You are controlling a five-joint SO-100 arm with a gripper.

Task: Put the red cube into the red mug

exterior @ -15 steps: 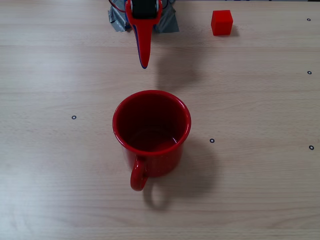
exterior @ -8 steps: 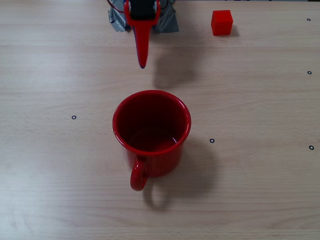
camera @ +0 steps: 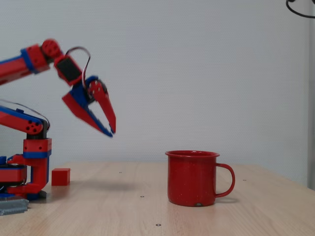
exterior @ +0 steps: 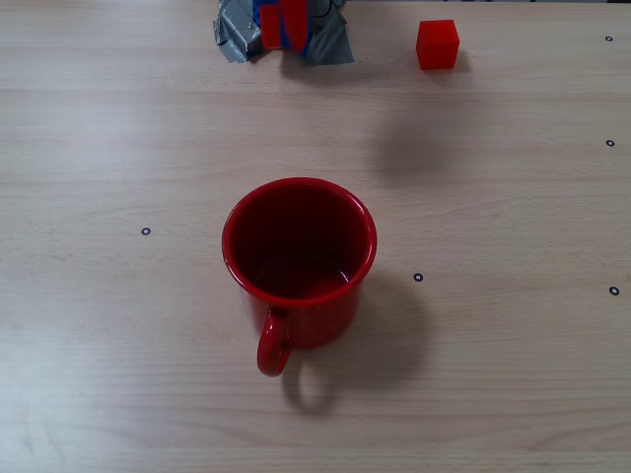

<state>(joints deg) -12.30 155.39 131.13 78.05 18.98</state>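
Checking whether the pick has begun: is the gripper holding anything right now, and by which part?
Nothing is held. The gripper hangs in the air with nothing between its fingers, while the red cube sits on the table near the arm's base.

A large glossy red enamel mug [exterior: 299, 264] stands mid-bench, handle toward the camera in the overhead fixed view; a small solid red cube [exterior: 437, 44] sits well apart (far right corner).
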